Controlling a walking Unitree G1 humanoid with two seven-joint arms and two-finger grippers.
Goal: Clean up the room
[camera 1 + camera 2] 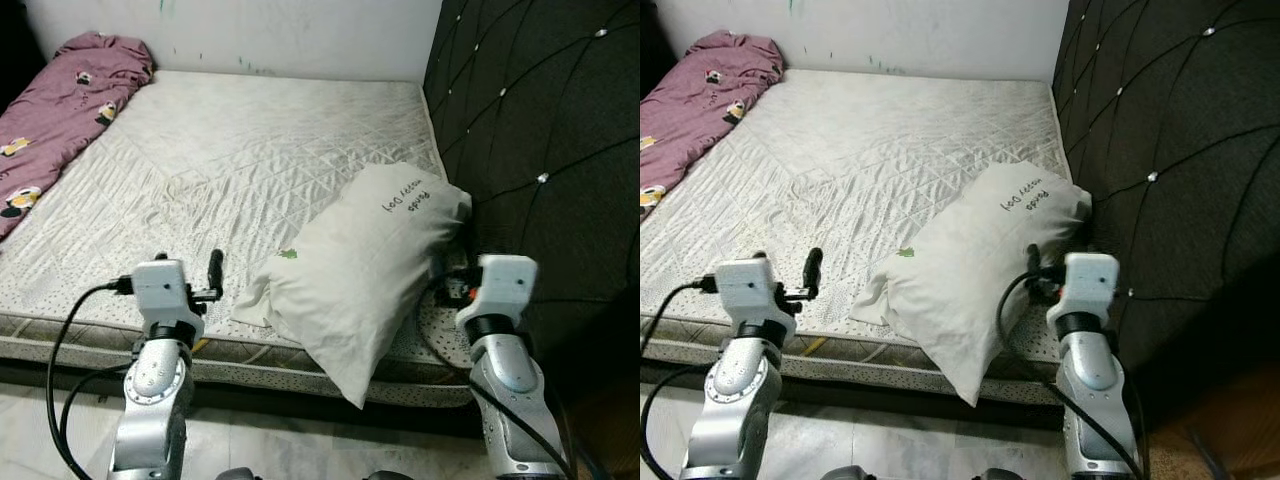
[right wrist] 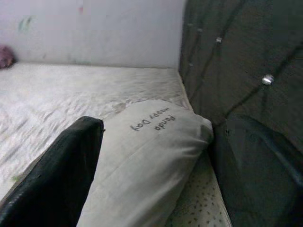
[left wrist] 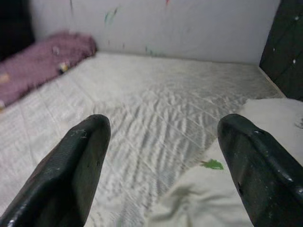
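Note:
A white pillow (image 1: 360, 270) with dark lettering lies slanted at the bed's near right corner, its lower end hanging over the mattress (image 1: 250, 140) edge. My left gripper (image 3: 163, 127) is open above the near edge of the mattress, just left of the pillow, with nothing between its fingers. My right gripper (image 2: 163, 125) is open at the pillow's right side, beside the headboard; one finger (image 1: 1033, 262) shows against the pillow. A crumpled purple blanket (image 1: 60, 110) with small printed figures lies along the far left of the bed.
A dark tufted headboard (image 1: 540, 130) rises along the right side of the bed. A white wall (image 1: 250, 30) closes the far side. Pale tiled floor (image 1: 40, 430) runs along the near edge of the bed.

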